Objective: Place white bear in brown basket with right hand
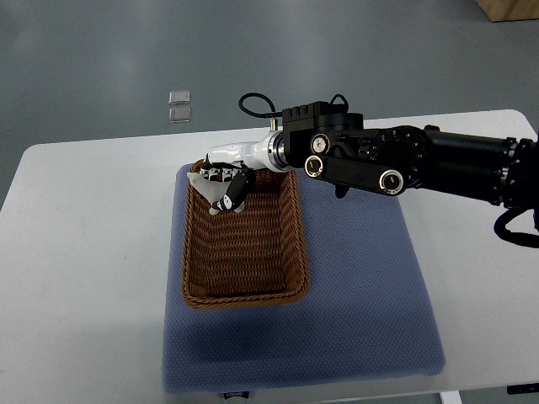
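My right hand (226, 181) reaches in from the right edge, fingers closed around the white bear (210, 187) above the far end of the brown basket (244, 290), upper-centre of the frame. The basket's open floor lies straight below, running toward the frame's bottom.

The right arm (438, 164) enters from 3 o'clock as a chain of matte black housings, their edges lined with small pale dots that look like screw heads. A flat black link (354, 172) carries 2 round silver-ringed caps, 1 at each end. At 12 o'clock from that link sits a boxy black block (307, 118), with a thin black cable (257, 105) looping out toward 10 o'clock. A glossy white and silver wrist cylinder (261, 151) follows. The right robot hand (226, 181) shows white segments with black joints and dark fingertips.
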Motion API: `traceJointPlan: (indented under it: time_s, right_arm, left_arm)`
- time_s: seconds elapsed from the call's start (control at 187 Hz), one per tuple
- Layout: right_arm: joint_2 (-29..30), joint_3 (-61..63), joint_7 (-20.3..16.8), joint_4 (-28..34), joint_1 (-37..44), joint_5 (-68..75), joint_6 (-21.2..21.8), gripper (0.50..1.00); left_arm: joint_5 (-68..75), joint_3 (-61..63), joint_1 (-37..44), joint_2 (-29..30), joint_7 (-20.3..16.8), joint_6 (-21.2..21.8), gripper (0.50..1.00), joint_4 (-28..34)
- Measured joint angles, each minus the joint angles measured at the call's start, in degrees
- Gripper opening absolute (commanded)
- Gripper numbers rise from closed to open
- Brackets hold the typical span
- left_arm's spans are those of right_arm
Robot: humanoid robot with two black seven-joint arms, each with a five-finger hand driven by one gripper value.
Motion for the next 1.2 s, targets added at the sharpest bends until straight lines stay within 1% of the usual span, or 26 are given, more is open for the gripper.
traceJointPlan:
  time_s: [0.176,0.491,0.502,0.507,0.523,0.529,0.545,0.55,0.555,0.561,0.566,0.571,0.598,0.614,0.742,0.769,0.774,0.796,0.844,0.87,0.929,0.988,1.047,1.1,1.201]
  right_arm:
    - [0.6,0.0,0.1,-2.7,-2.9,-3.8,-1.0,0.5]
    - [0.7,0.0,0.1,-5.1,-6.1,-6.0,-1.7,0.5]
    - [0.7,0.0,0.2,-5.1,-6.2,-6.0,-1.7,0.504]
    - [0.7,0.0,0.2,-5.1,-6.2,-6.1,-1.8,0.519]
    - [0.7,0.0,0.2,-5.1,-6.2,-6.1,-1.8,0.531]
    - [0.7,0.0,0.2,-5.2,-6.2,-6.1,-1.8,0.543]
    - [0.7,0.0,0.2,-5.2,-6.3,-6.1,-1.8,0.554]
    - [0.7,0.0,0.2,-5.2,-6.3,-6.1,-1.8,0.57]
    - [0.7,0.0,0.2,-5.2,-6.3,-6.1,-1.9,0.57]
    - [0.7,0.0,0.2,-5.2,-6.3,-6.1,-1.9,0.586]
    - [0.7,0.0,0.2,-5.2,-6.3,-6.1,-1.9,0.586]
    - [0.7,0.0,0.2,-5.3,-6.3,-6.1,-1.9,0.6]
    - [0.7,0.0,0.2,-5.3,-6.4,-6.1,-2.0,0.623]
    - [0.7,0.0,0.2,-5.4,-6.4,-6.2,-2.0,0.645]
    - [0.7,0.0,0.2,-5.6,-6.7,-6.2,-2.1,0.688]
    - [0.7,0.0,0.2,-5.7,-6.8,-6.2,-2.1,0.719]
    - [0.7,0.0,0.2,-5.7,-6.8,-6.2,-2.1,0.719]
    - [0.7,0.0,0.2,-5.7,-6.9,-6.2,-2.1,0.75]
    - [0.7,0.0,0.2,-5.7,-7.0,-6.2,-2.1,0.76]
    - [0.7,0.0,0.2,-5.7,-7.0,-6.2,-2.1,0.778]
    - [0.7,0.1,0.2,-5.8,-7.0,-6.2,-2.1,0.795]
    - [0.7,0.1,0.2,-5.8,-7.0,-6.1,-2.1,0.821]
    - [0.7,0.2,0.2,-5.8,-7.0,-6.1,-2.1,0.827]
    - [0.7,0.3,0.2,-5.8,-7.0,-6.0,-2.1,0.85]
    - [0.7,0.5,0.2,-5.8,-6.7,-5.8,-2.0,0.864]
  left_arm:
    - [0.0,0.1,0.0,0.0,0.0,0.0,1.0,0.1]
    - [-0.1,0.1,0.0,0.0,0.0,0.1,1.0,0.1]
    - [-0.1,0.1,0.0,0.0,0.0,0.1,1.0,0.1]
    - [-0.1,0.1,0.0,0.0,0.0,0.1,1.0,0.1]
    - [-0.1,0.1,0.0,0.0,0.0,0.1,1.0,0.1]
    - [-0.1,0.1,0.0,0.0,0.0,0.1,1.0,0.1]
    - [-0.1,0.1,0.0,0.0,0.0,0.1,1.0,0.1]
    - [-0.1,0.1,0.0,0.0,0.0,0.1,1.0,0.1]
    - [-0.1,0.1,0.0,0.0,0.0,0.1,1.0,0.1]
    - [-0.1,0.0,0.0,0.0,0.0,0.1,1.0,0.1]
    - [-0.1,0.0,0.0,0.0,0.0,0.1,1.0,0.1]
    - [-0.1,0.0,0.0,0.0,0.0,0.1,1.0,0.1]
    - [-0.1,0.0,0.0,0.0,0.0,0.1,1.0,0.1]
    - [-0.1,0.0,0.0,0.0,0.0,0.1,1.0,0.1]
    - [-0.1,0.0,0.0,0.0,0.0,0.1,1.0,0.1]
    - [-0.1,0.0,0.0,0.0,0.0,0.1,1.0,0.1]
    - [-0.1,0.0,0.0,0.0,0.0,0.1,1.0,0.1]
    - [-0.1,0.0,0.0,0.0,0.0,0.1,1.0,0.1]
    - [-0.1,0.0,0.0,0.0,0.0,0.1,1.0,0.1]
    - [-0.1,0.0,0.0,0.0,0.0,0.1,1.0,0.1]
    - [-0.1,-0.1,0.0,0.0,-0.1,0.1,1.0,0.1]
    - [-0.1,-0.1,0.0,0.0,-0.1,0.1,1.0,0.1]
    - [-0.1,-0.1,0.0,0.0,-0.1,0.1,1.0,0.1]
    - [-0.1,-0.1,0.0,0.0,-0.1,0.1,1.0,0.1]
    - [-0.1,-0.1,0.0,0.0,0.0,0.1,1.0,0.1]
